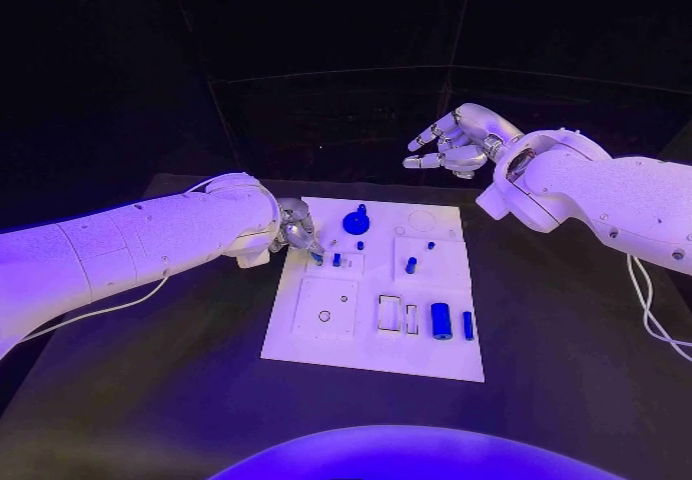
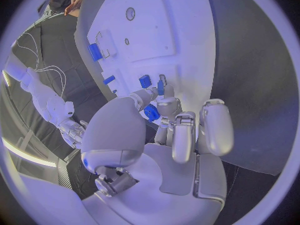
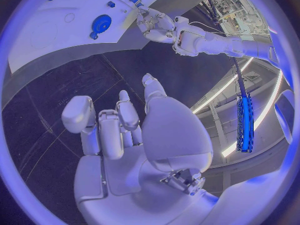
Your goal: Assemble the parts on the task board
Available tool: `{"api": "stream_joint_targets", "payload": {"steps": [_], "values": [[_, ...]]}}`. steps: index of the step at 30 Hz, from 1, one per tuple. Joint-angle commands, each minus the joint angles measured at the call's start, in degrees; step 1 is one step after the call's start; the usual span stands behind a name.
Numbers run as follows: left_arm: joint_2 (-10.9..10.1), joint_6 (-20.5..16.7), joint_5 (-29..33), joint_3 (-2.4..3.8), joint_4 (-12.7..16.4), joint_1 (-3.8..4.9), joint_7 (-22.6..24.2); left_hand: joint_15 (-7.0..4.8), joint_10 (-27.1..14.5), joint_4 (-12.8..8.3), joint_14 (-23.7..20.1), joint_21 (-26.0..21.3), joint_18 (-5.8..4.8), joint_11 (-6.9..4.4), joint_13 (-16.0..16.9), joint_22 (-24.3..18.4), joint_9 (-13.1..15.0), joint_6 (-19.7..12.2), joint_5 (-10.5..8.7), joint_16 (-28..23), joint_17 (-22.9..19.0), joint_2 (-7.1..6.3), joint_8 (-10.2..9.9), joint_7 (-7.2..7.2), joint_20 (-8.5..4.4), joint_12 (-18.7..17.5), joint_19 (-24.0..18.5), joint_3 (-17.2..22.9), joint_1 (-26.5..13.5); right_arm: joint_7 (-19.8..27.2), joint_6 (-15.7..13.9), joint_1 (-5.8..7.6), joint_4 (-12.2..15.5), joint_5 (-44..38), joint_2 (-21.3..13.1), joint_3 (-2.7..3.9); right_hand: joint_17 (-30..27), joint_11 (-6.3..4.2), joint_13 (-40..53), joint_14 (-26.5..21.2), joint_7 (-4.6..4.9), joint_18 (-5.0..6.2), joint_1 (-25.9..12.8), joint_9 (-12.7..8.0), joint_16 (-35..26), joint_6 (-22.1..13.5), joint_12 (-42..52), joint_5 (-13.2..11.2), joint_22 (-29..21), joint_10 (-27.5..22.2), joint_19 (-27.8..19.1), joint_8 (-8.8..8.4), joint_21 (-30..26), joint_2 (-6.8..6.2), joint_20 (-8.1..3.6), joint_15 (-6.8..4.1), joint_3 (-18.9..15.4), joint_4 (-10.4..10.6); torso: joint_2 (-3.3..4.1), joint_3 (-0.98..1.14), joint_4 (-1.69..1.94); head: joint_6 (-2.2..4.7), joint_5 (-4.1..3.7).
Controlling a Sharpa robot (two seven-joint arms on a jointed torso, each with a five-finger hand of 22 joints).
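The white task board [image 1: 325, 335] lies in the middle of the black table. My left hand [image 1: 299, 232] hovers at the board's far left edge and pinches a small blue part [image 1: 317, 258] between thumb and fingertips [image 2: 166, 106]; the part [image 2: 152, 112] sits just over the board [image 2: 162, 35]. A blue gear [image 1: 356, 222] stands near the far edge, with small blue pegs [image 1: 411, 265] beside it. A blue cylinder [image 1: 441, 320] and a slim blue piece [image 1: 467, 325] lie at the near right. My right hand [image 1: 454, 140] hangs high beyond the board's far right corner, fingers apart and holding nothing.
Rectangular slots [image 1: 389, 312] and a round hole [image 1: 325, 316] mark the board's near half. A white cable [image 1: 652, 305] hangs under my right arm. Bare black table surrounds the board on every side.
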Motion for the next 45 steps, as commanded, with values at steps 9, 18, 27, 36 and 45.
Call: {"api": "stream_joint_targets", "payload": {"steps": [9,18,27,36,45], "values": [[0.18,-0.57,-1.67,-0.16,0.71,-0.23,-0.79,-0.06,0.53,-7.44,6.05,0.26,0.47,0.02,0.32,0.2,0.15,0.33,0.12,0.18,15.09,0.43,0.48,-0.07,0.19,0.49,0.35,7.56,-0.25,0.37,0.33,0.1,0.01,-0.13,0.07,0.04,3.53,-0.02,0.05,3.52,-0.15,0.97,-0.08,0.01,-0.2,0.38,0.37,-0.01,0.03,0.54,0.27,0.34,-0.18,0.5,-0.3,-0.23,-0.42,0.05,0.05,0.09,-0.07,-0.3,0.07],[0.37,0.55,-2.58,-0.29,0.29,-0.44,-1.67,-0.07,0.61,-7.47,6.05,0.25,0.47,0.0,0.4,0.18,0.16,0.37,0.12,0.18,15.09,0.39,0.55,-0.1,0.18,0.55,0.34,7.57,-0.32,0.37,0.34,0.1,0.04,-0.13,0.03,0.04,3.53,-0.02,0.05,3.52,-0.15,0.97,-0.08,0.01,-0.2,0.38,0.37,-0.01,0.03,0.54,0.27,0.34,-0.18,0.5,-0.3,-0.23,-0.42,0.05,0.0,0.09,-0.09,-0.43,0.06],[0.21,0.9,-2.66,-0.31,0.3,-0.48,-2.21,-0.11,0.86,-7.65,6.05,0.39,0.43,-0.09,0.71,0.39,0.2,0.49,0.23,0.18,15.09,0.28,0.72,-0.2,0.15,0.79,0.42,7.67,-0.42,0.37,0.33,0.1,0.05,-0.13,0.0,0.04,3.53,-0.02,0.05,3.52,-0.15,0.97,-0.08,0.01,-0.2,0.38,0.37,-0.01,0.03,0.54,0.27,0.34,-0.18,0.5,-0.3,-0.23,-0.42,0.05,0.02,0.03,-0.04,-0.5,0.11],[0.25,1.11,-2.67,-0.32,0.45,-0.48,-2.03,-0.21,1.45,-7.85,6.05,0.68,0.34,-0.23,1.41,0.82,0.28,0.87,0.62,0.18,15.09,-0.04,1.13,-0.39,0.08,1.32,0.58,7.75,-0.93,0.42,0.37,0.1,-0.02,-0.13,0.07,0.04,3.53,-0.02,0.05,3.52,-0.15,0.97,-0.08,0.01,-0.2,0.38,0.37,-0.01,0.03,0.54,0.27,0.34,-0.18,0.5,-0.3,-0.23,-0.42,0.05,0.02,0.04,-0.07,-0.65,0.17],[0.67,1.24,-2.67,-0.32,0.5,-0.48,-1.63,-0.78,3.07,-5.37,6.05,1.25,0.16,-1.05,3.6,1.73,-0.11,2.47,0.13,0.18,15.09,-1.05,1.82,-1.55,-0.36,3.0,0.9,2.08,-5.31,0.41,0.35,0.1,-0.02,-0.13,0.07,0.04,3.53,-0.02,0.05,3.52,-0.15,0.97,-0.08,0.01,-0.2,0.38,0.37,-0.01,0.03,0.54,0.27,0.34,-0.18,0.5,-0.3,-0.23,-0.42,0.05,0.04,0.07,-0.11,-0.83,0.12]]}}
